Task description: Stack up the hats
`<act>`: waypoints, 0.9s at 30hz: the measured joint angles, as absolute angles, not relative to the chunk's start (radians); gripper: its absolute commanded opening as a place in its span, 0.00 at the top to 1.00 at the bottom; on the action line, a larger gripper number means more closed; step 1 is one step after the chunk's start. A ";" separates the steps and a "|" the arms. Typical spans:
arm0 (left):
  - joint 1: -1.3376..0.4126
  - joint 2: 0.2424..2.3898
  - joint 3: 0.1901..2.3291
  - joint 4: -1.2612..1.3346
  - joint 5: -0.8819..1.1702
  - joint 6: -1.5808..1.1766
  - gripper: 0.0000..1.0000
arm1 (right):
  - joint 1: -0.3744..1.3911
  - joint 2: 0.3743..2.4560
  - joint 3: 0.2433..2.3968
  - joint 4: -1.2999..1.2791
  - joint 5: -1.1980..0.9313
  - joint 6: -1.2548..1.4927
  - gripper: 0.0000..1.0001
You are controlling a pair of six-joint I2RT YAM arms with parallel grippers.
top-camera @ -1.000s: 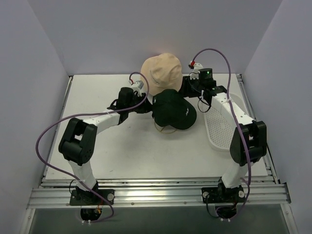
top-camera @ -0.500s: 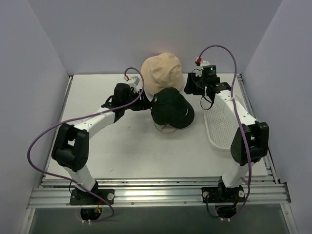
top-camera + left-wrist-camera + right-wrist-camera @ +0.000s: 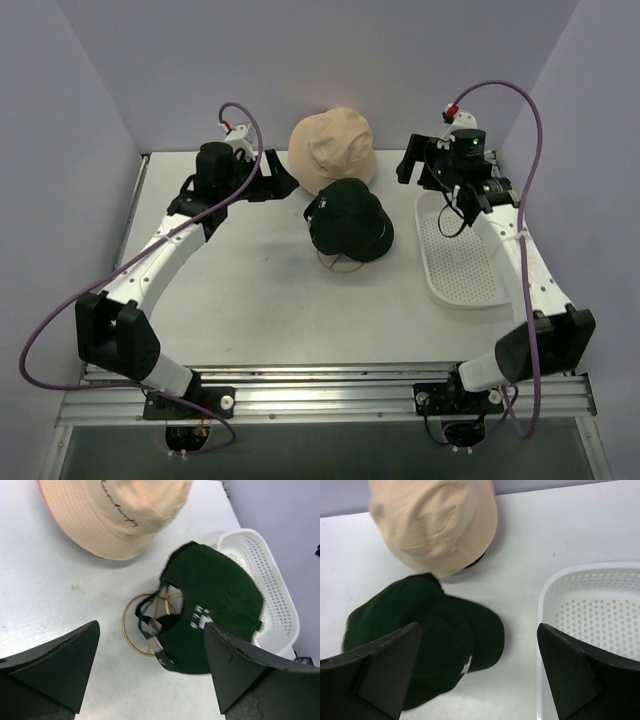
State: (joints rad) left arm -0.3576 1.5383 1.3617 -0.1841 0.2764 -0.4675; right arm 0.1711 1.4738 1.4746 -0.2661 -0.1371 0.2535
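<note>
Flanking the green cap, left gripper and right gripper gape empty; both are drawing up and away from it.

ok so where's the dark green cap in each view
top camera: dark green cap in the middle, just below the tan hat
left wrist: cap centre right, tan hat upper left
right wrist: cap lower left, tan hat at top
shared landmark: the tan hat, beside the cap in all three
</note>
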 measured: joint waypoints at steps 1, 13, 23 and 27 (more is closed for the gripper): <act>-0.363 1.509 1.362 -0.207 0.275 -0.461 0.06 | 0.191 1.426 1.449 -0.262 -0.116 0.264 0.00; -0.604 0.932 1.080 -0.291 0.205 -0.424 0.06 | 0.489 0.852 1.058 -0.213 0.023 0.430 0.00; -0.626 0.673 0.847 -0.297 0.247 -0.438 0.06 | 0.500 0.648 0.873 -0.249 0.065 0.490 0.00; -0.627 0.653 0.838 -0.296 0.248 -0.438 0.06 | 0.500 0.625 0.873 -0.251 0.078 0.494 0.00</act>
